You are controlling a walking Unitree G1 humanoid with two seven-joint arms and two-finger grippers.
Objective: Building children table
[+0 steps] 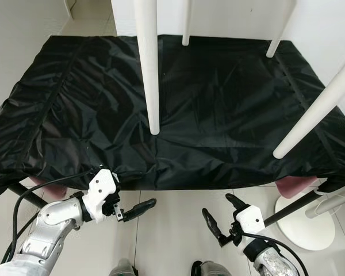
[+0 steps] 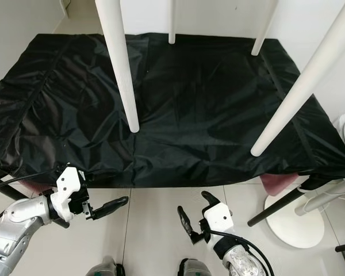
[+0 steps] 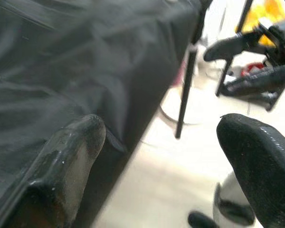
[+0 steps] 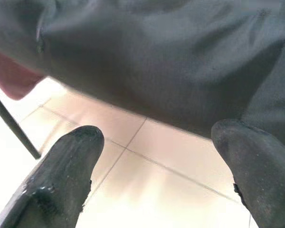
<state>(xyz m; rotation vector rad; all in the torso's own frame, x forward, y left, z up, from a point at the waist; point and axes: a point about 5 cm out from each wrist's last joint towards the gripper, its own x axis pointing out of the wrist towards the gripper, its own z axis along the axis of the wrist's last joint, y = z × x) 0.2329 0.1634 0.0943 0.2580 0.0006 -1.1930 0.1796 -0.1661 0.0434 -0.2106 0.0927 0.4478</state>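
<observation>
White table legs (image 1: 148,63) stood upward from the black cloth (image 1: 218,109), all four apparently fitted; assembly looked nearly done. Left gripper (image 1: 132,211) and right gripper (image 1: 223,215) hovered wide, empty, below the cloth's near edge.

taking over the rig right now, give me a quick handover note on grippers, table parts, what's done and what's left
Left gripper: open, holding nothing, low over the tiled floor just off the near edge of the black cloth.
Right gripper: open, holding nothing, also over the floor in front of the cloth.
Children's table: it stands upright on the black cloth on four white legs: near left leg, near right leg, far left leg, far right leg.
Done: all four legs stand in place.
Left: I cannot tell whether they are tight; likely check them.
</observation>
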